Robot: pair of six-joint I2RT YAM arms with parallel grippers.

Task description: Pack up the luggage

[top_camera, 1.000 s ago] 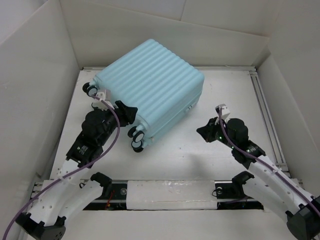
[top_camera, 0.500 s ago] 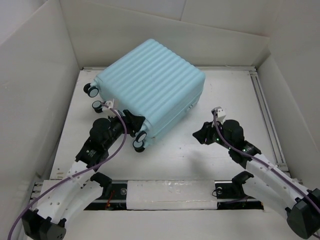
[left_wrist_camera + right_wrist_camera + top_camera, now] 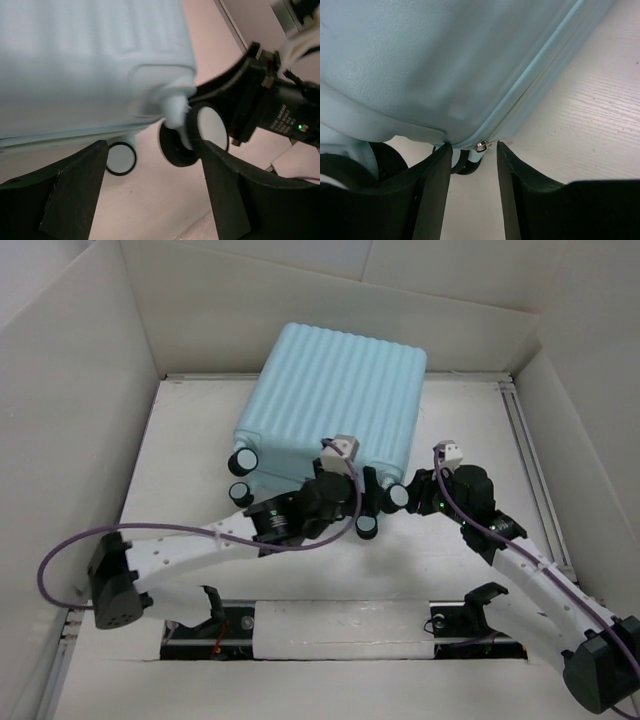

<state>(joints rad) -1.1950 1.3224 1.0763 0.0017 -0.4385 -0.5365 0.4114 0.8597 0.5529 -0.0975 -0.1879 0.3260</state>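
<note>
The closed luggage (image 3: 335, 400) lies flat on the tabletop (image 3: 190, 470), upper centre of the overhead frame, wheels toward the arms. The left pincer (image 3: 152, 155) gapes wide around a caster wheel (image 3: 207, 127), holding nothing. The right pincer (image 3: 474, 150), partly open, straddles the zipper pull (image 3: 480, 146) ungripped.

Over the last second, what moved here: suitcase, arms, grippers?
The suitcase turned counter-clockwise in the top view; its caster wheels now face the near edge instead of the near-left. The left gripper swung right across the front to the wheeled end, jaws open by a caster, gripping nothing. The right gripper stands open at the zipper pull. Unchanged: suitcase closed, right gripper nearly in place.
</note>
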